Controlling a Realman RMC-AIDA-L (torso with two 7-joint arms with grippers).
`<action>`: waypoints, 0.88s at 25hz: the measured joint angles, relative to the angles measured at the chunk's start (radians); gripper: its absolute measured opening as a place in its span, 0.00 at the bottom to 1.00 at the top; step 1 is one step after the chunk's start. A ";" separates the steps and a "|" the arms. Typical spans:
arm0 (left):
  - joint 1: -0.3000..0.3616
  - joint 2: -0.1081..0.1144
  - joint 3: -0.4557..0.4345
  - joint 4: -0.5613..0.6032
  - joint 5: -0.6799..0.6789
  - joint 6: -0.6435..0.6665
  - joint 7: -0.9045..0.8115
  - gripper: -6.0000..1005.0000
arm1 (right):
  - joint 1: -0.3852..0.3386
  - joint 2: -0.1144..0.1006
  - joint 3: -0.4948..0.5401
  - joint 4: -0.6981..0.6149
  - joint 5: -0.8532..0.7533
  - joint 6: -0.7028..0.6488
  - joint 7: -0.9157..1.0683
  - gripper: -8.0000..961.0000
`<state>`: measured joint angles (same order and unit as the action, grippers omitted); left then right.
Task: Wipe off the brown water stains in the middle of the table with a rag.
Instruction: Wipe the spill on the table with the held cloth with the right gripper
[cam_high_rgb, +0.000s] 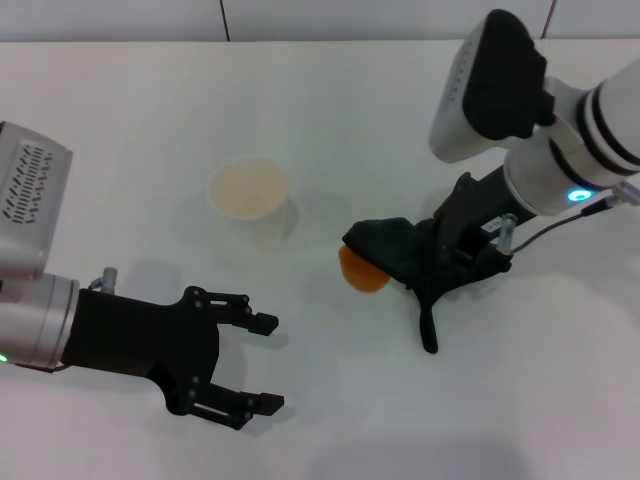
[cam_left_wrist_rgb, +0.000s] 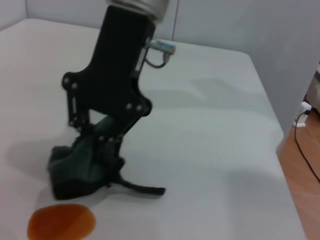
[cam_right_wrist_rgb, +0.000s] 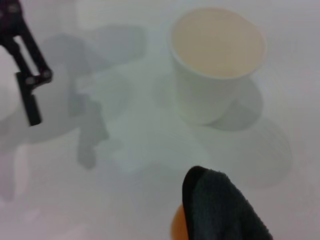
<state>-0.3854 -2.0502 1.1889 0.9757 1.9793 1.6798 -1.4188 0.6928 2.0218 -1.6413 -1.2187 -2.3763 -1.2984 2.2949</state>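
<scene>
An orange-brown glossy stain (cam_high_rgb: 361, 272) lies on the white table (cam_high_rgb: 330, 400), partly covered by the dark rag (cam_high_rgb: 395, 246). My right gripper (cam_high_rgb: 455, 250) is shut on the rag and holds it down on the table just right of the stain, the rag's thin tail (cam_high_rgb: 428, 325) trailing toward me. The left wrist view shows the same stain (cam_left_wrist_rgb: 61, 222) in front of the rag (cam_left_wrist_rgb: 82, 167) and the right gripper (cam_left_wrist_rgb: 97, 142) clamped on it. In the right wrist view the rag (cam_right_wrist_rgb: 220, 207) overlaps the stain (cam_right_wrist_rgb: 177, 225). My left gripper (cam_high_rgb: 265, 363) rests open at lower left.
A white paper cup (cam_high_rgb: 250, 192) stands upright to the left of the stain, also seen as the cup (cam_right_wrist_rgb: 215, 60) in the right wrist view. The table's right edge (cam_left_wrist_rgb: 272, 125) shows in the left wrist view, with floor beyond.
</scene>
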 joint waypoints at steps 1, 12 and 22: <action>0.000 0.000 0.000 0.000 0.000 0.000 0.000 0.84 | 0.012 0.000 -0.003 0.020 0.000 0.014 0.000 0.13; -0.010 -0.005 0.000 0.000 0.001 0.000 0.000 0.84 | 0.066 0.002 -0.095 0.150 -0.002 0.241 0.000 0.13; -0.022 -0.010 0.000 -0.002 0.022 -0.003 0.000 0.84 | 0.072 0.005 -0.224 0.140 0.063 0.251 0.000 0.13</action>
<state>-0.4071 -2.0602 1.1888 0.9740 2.0009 1.6767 -1.4189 0.7647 2.0264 -1.8651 -1.0789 -2.3133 -1.0474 2.2948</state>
